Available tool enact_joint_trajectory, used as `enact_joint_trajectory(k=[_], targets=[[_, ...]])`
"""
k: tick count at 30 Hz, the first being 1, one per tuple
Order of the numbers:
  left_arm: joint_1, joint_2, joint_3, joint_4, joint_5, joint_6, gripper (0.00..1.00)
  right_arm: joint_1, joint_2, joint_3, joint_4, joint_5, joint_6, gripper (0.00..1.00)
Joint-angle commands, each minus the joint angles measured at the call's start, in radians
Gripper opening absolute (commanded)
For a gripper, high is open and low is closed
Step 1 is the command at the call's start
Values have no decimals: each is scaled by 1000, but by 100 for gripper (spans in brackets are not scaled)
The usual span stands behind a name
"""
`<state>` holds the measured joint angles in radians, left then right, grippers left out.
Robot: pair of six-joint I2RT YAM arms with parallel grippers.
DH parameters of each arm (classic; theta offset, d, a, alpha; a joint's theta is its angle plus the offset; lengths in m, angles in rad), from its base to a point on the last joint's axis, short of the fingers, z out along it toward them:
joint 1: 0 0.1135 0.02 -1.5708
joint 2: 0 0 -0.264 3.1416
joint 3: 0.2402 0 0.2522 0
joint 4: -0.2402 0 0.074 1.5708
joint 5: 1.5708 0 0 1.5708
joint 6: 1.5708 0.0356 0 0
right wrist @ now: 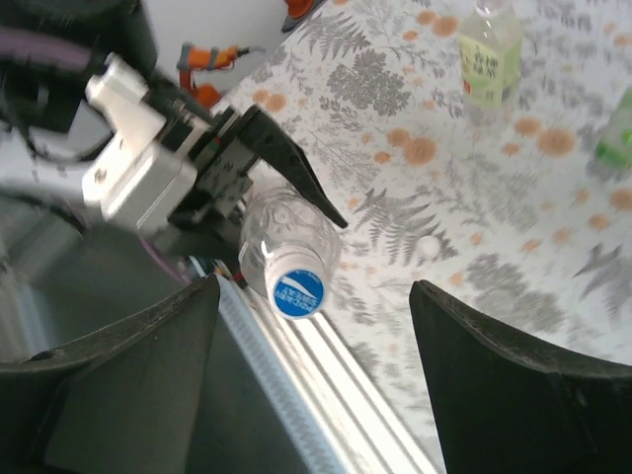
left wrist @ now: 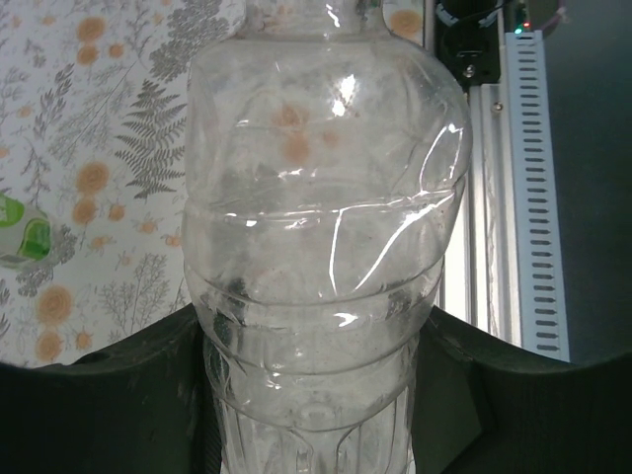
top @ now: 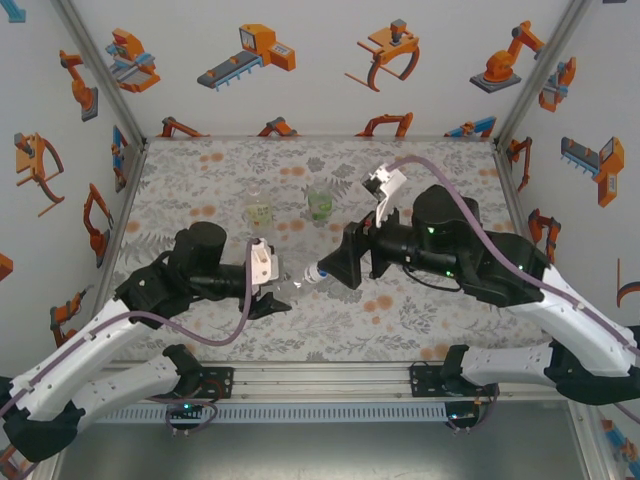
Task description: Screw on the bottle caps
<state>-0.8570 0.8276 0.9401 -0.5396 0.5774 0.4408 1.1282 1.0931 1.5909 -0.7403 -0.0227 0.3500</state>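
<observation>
One light, crushable-looking bottle (left wrist: 316, 227) sits clamped in the left gripper (left wrist: 316, 331); its slick cap (right wrist: 298, 293), ahead of the wide-spread right gripper (right wrist: 314, 301), wants a rim grip.

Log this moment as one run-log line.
left hand: shut on colourless bottle, held sideways | right hand: open, facing its cap | green bottle, pale bottle: upright, far side
</observation>
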Motion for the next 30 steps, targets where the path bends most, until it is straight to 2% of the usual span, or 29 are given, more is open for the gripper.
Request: enact_joint_trajectory(k=[1, 4, 7, 9, 18, 30], targets=[[-2, -19, 12, -19, 93, 29, 0, 5, 0, 40, -69, -199, -373, 69], [-3, -22, 16, -36, 111, 29, 0, 5, 15, 51, -124, -350, -590, 69], [-2, -28, 22, -49, 123, 30, 0, 5, 42, 71, -167, -426, -738, 68], [-3, -35, 22, -57, 126, 31, 0, 4, 60, 85, -176, -440, -781, 67], [-2, -42, 20, -61, 134, 39, 0, 4, 123, 113, -141, -447, -812, 54], [-2, -36, 20, -57, 125, 45, 0, 6, 137, 92, -116, -482, -789, 48]])
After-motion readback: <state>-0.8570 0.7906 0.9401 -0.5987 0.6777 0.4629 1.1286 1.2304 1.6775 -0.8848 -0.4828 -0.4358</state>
